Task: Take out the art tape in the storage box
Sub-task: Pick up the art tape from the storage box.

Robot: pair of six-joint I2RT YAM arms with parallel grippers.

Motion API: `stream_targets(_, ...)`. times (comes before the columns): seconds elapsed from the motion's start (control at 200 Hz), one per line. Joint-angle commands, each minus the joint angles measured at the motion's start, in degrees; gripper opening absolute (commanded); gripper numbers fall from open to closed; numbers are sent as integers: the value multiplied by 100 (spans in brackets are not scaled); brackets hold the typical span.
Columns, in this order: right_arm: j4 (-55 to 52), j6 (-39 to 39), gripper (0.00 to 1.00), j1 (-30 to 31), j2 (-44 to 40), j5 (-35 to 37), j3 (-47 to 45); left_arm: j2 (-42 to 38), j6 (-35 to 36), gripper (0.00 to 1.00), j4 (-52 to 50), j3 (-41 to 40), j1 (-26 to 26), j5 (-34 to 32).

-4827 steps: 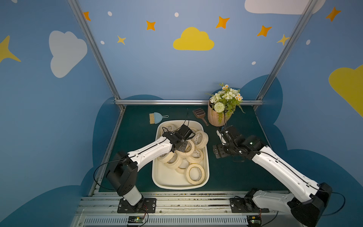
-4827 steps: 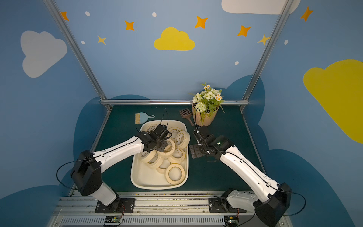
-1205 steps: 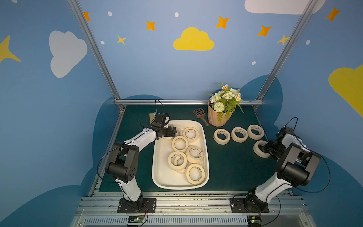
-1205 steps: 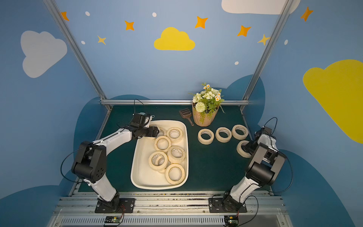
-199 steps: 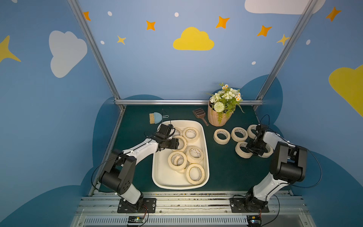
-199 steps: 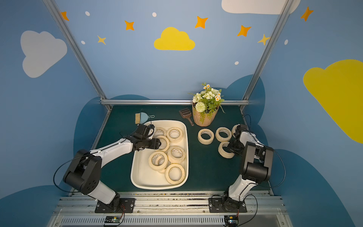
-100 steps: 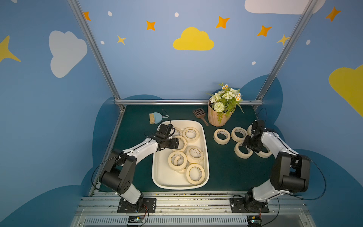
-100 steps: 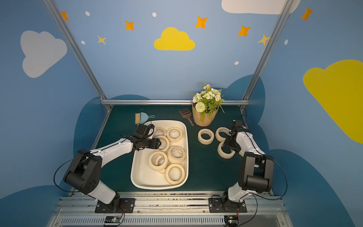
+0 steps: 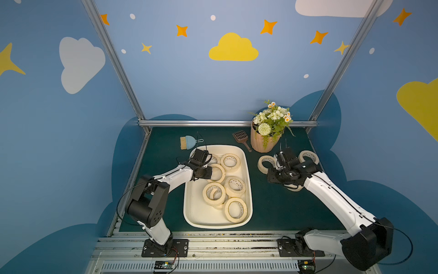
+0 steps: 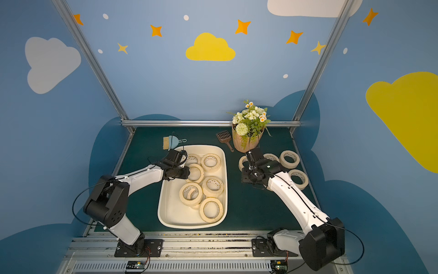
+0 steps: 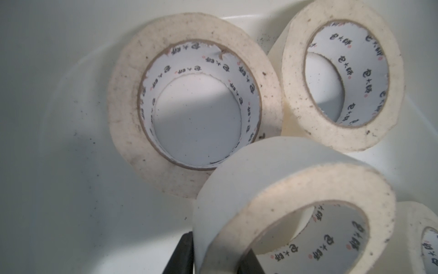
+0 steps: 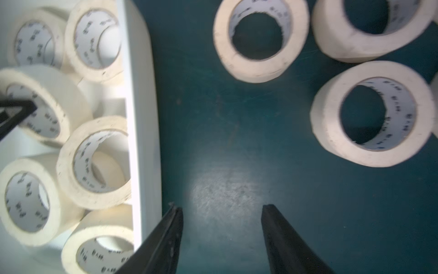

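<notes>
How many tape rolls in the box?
7: one roll in the left claw, two at the far end, four nearer. Another may hide underneath.

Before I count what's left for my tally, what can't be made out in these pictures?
Left claw tips: left wrist view, cut off by the bottom edge and covered by the roll it grips.
A mat roll: in a top view, nearly all under the right arm.
Lower roll in the storage box: in both top views, under another roll.
</notes>
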Motion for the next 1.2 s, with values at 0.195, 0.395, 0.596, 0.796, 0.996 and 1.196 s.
stream_targets(0.195,147,345,58,1453,1191,-221,1230,-571,323,26,-792,797,-175,-62)
stream_targets(0.395,426,329,57,1855,2153,-389,2241,-807,278,26,-1269,926,-577,-113)
stream_targets(0.596,375,329,56,1837,2719,-370,2829,-1225,192,26,-1512,850,-823,-82)
stream_targets(0.796,374,333,21,1829,3014,-306,2946,-1687,16,26,-1369,568,-851,309)
stream_targets(0.996,242,303,0,1763,2878,-88,2968,-2170,-109,62,-1128,184,-851,744)
stream_targets(1.196,-212,237,0,1515,2466,128,2953,-2908,-174,100,-1258,-46,-858,666)
